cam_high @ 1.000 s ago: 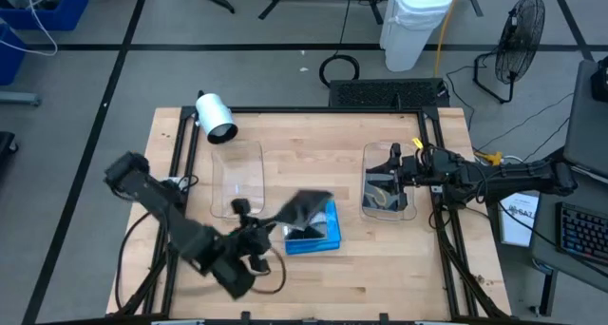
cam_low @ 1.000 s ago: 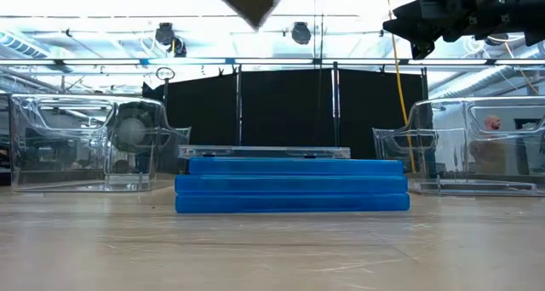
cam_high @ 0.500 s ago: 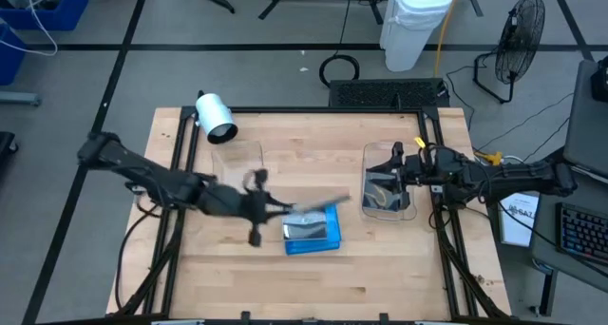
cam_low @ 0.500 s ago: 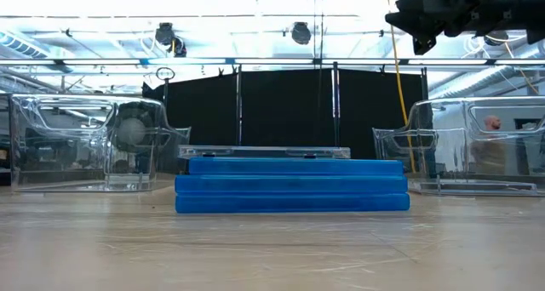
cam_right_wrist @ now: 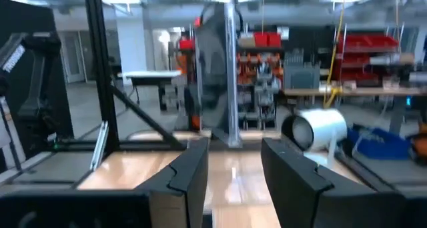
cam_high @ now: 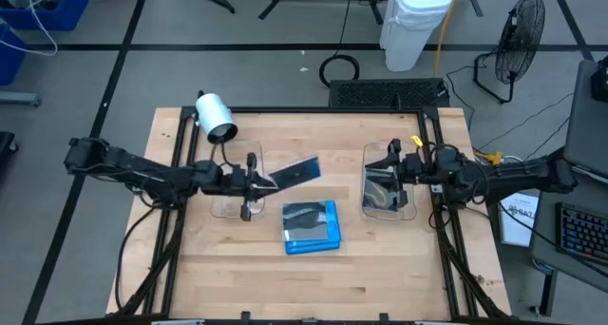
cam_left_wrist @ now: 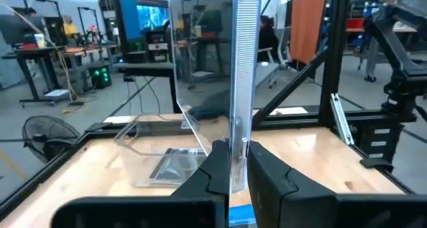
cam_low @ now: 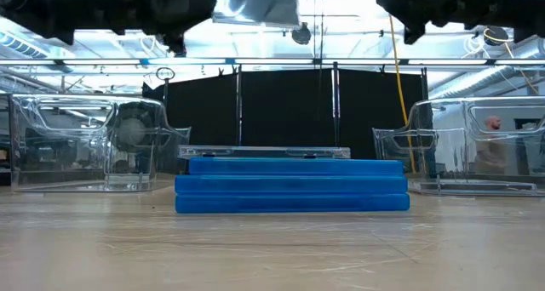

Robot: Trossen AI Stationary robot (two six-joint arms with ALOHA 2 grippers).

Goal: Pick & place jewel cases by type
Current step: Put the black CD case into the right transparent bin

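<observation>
A dark grey/clear jewel case [cam_high: 296,170] is lifted above the table in my left gripper [cam_high: 269,180], which is shut on it beside the left clear tub [cam_high: 237,178]. In the left wrist view the case [cam_left_wrist: 244,61] stands edge-on between the fingers. A stack of jewel cases [cam_high: 312,227] lies flat mid-table: blue ones with a dark grey one on top; in the low view the stack [cam_low: 289,182] rests on the wood. My right gripper [cam_high: 397,163] is open above the right tub [cam_high: 385,194], where a dark case lies on the floor. My left gripper pinches the dark jewel case between its two fingers at the case's edge nearest the wrist [cam_left_wrist: 238,138]. The fingers come about level from the table's left. The case is lifted clear, standing on edge and reaching out past the fingertips toward the table's right.
A white roll-shaped object [cam_high: 216,115] sits at the far left of the table. Black frame rails [cam_high: 439,220] run along the table's sides. Bare wood lies near the stack's front [cam_high: 313,287]. In the low view both tubs [cam_low: 94,142] [cam_low: 477,146] flank the stack.
My left gripper has carried the dark case a short way toward the far edge, from over the stack to just beyond it. The arm has swung out and straightened, and the case has turned in the hold. The stack has stayed put.
</observation>
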